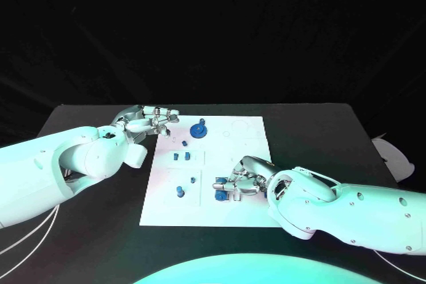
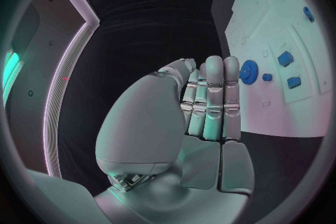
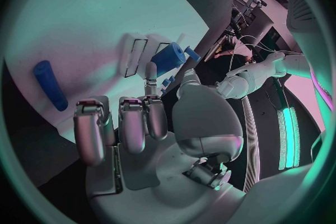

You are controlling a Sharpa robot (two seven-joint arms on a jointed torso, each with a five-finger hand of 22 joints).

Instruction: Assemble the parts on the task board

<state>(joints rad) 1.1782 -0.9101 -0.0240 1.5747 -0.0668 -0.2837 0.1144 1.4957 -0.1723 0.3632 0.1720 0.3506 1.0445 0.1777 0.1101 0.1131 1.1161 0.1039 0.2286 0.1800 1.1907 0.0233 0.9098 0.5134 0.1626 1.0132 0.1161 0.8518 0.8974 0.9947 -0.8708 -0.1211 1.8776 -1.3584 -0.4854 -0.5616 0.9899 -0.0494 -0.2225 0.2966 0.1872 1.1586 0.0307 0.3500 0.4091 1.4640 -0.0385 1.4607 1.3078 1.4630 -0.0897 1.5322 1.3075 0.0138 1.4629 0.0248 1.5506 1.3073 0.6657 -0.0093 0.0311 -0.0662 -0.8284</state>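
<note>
Left robot hand (image 1: 149,121) hovers at ten o'clock, fingers held together, holding nothing; right robot hand (image 1: 241,182) at five o'clock hovers over a blue part (image 1: 221,191).

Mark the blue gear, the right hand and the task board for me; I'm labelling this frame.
Blue gear (image 1: 199,131), head view, on its round face.
Right hand (image 1: 241,182), head view, on the middle of the hand.
Task board (image 1: 239,150), head view, on a bare white patch.

No readable text, label, brand, number or sign appears anywhere in the three views. The task board (image 1: 233,173) carries only thin printed outlines, rectangles and small circles, with no letters or digits that can be made out, and the blue parts (image 1: 199,131) bear no markings
</note>
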